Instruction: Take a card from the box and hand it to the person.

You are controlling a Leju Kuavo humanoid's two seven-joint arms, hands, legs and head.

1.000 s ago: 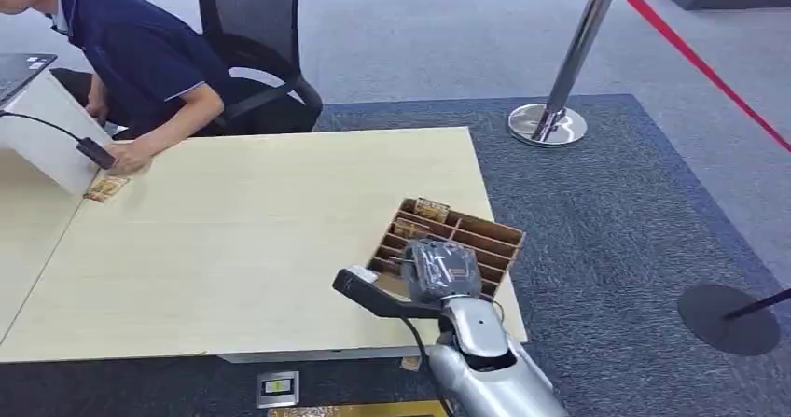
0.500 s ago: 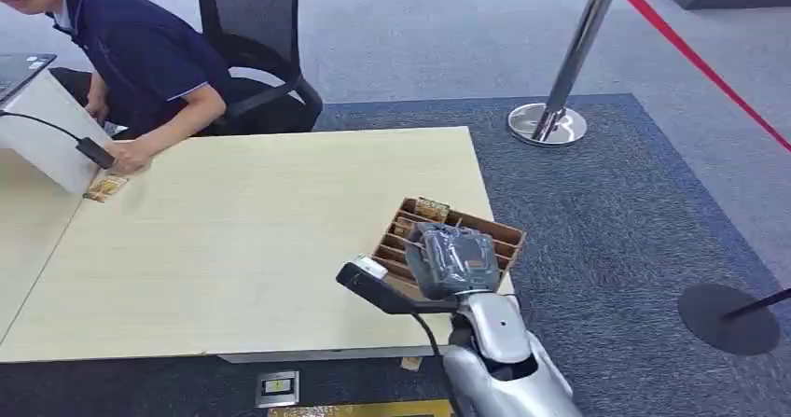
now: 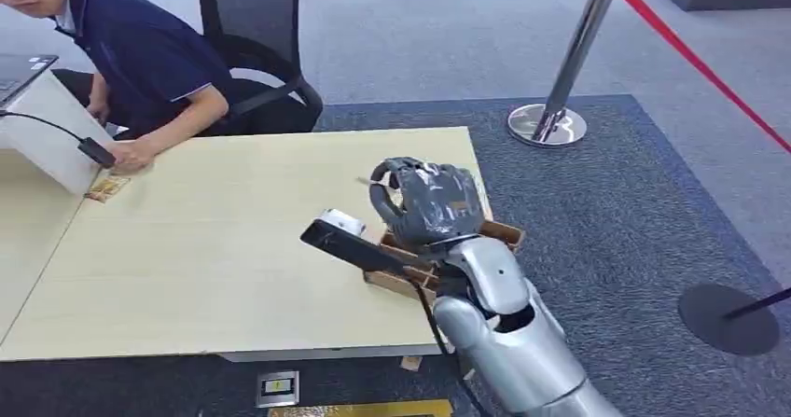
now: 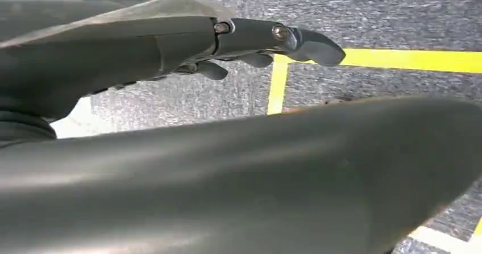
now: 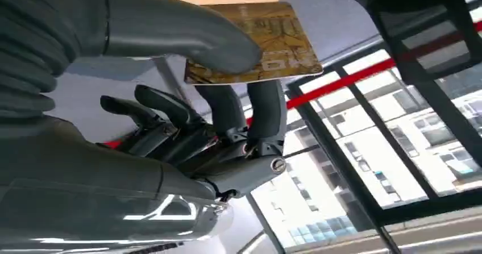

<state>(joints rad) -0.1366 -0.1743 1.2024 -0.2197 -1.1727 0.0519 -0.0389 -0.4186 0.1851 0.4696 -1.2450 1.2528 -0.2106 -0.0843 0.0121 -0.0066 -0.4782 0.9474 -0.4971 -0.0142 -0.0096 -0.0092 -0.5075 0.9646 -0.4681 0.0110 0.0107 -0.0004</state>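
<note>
**Card is out of the box and up in the air**

The card (image 5: 256,44) is gold with a pattern on it, and the robot's right hand (image 3: 427,201) has it pinched between the thick thumb and the dark fingers (image 5: 250,109). You see that best in the right wrist view.

Far left at the table (image 3: 233,230), the person (image 3: 131,53) leans forward with one hand down on the wood, next to a white box-like thing and another small card (image 3: 104,188). In the middle, the table top is bare wood. To the right, the right hand is up above the box (image 3: 499,232), which sits near the table's right corner.

I think the step now is carrying the card over to the person. To do it well, the robot should keep the pinch tight and the card flat, and reach far left across the table, because the person is well apart from the hand.

Most of the box is hidden behind the hand and arm. In the head view the card is a thin sliver. The left hand (image 4: 170,49) hangs over the carpet, holding nothing, fingers straight.
</note>
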